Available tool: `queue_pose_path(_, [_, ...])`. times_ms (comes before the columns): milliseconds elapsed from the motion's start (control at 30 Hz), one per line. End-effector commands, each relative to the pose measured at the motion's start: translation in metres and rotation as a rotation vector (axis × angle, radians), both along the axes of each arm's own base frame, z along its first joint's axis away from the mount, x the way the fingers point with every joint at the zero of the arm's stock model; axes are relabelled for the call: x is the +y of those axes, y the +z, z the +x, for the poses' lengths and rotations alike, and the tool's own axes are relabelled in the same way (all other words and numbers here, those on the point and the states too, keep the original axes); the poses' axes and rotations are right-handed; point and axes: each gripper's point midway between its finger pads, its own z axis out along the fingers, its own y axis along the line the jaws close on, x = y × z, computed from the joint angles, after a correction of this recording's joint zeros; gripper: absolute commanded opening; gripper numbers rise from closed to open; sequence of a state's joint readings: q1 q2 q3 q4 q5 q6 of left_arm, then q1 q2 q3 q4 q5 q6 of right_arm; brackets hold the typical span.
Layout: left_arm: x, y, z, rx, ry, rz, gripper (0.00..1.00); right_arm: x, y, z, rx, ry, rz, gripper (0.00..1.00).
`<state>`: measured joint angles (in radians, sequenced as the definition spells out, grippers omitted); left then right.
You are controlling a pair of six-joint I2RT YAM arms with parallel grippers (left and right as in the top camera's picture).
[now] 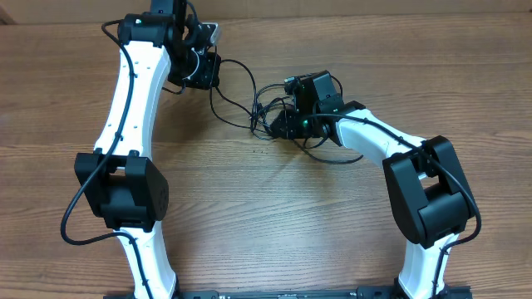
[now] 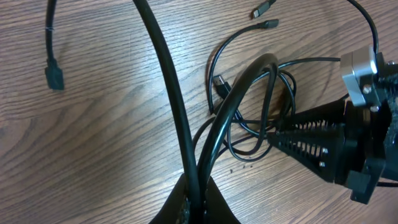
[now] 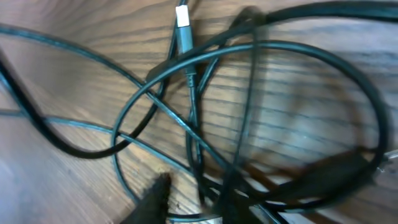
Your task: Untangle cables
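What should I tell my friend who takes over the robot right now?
Left pincer: shut on a strand of the cables.
Right pincer: closing where they tangle, on the table.
Cables: knotted in loops between both pincers; some plug ends lie loose.
Done: left pincer has hold.
Left: pull the loops apart, probably.

Overhead: fixed above brown wood-grain table, looks straight down from far off; we see both arms whole. Left wrist: above table, looks down at a slant toward tangle of thin black cables and right gripper. Right wrist: very close over same tangle, blurred. All three views share tangle.
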<state>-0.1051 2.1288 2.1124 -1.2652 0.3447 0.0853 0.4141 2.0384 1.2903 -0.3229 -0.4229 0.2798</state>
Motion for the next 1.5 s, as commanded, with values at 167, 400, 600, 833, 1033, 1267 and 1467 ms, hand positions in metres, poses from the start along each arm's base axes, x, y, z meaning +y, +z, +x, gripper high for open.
queue_pose_path(167, [0.009, -0.006, 0.001, 0.001, 0.001, 0.058, 0.05, -0.016, 0.002, -0.002, 0.062, -0.055, -0.032, 0.04])
queue_pose_path(400, [0.021, -0.009, 0.003, -0.005, 0.021, 0.129, 0.04, -0.073, 0.067, -0.003, 0.004, -0.192, -0.114, 0.04])
queue_pose_path(600, [0.028, -0.010, 0.004, -0.009, 0.034, 0.170, 0.05, -0.141, 0.144, -0.018, -0.124, -0.372, -0.252, 0.04])
queue_pose_path(833, [0.040, -0.014, 0.005, -0.010, 0.052, 0.234, 0.05, -0.192, 0.215, -0.054, -0.271, -0.523, -0.327, 0.04])
queue_pose_path(1033, [0.057, -0.017, 0.000, 0.013, 0.074, 0.315, 0.05, -0.225, 0.250, -0.077, -0.355, -0.630, -0.358, 0.04])
queue_pose_path(1267, [0.091, -0.019, -0.005, 0.049, 0.138, 0.374, 0.05, -0.274, 0.250, -0.095, -0.315, -0.764, -0.437, 0.04])
queue_pose_path(1467, [0.112, -0.019, -0.007, 0.070, 0.193, 0.346, 0.04, -0.293, 0.248, -0.098, -0.291, -0.820, -0.450, 0.04])
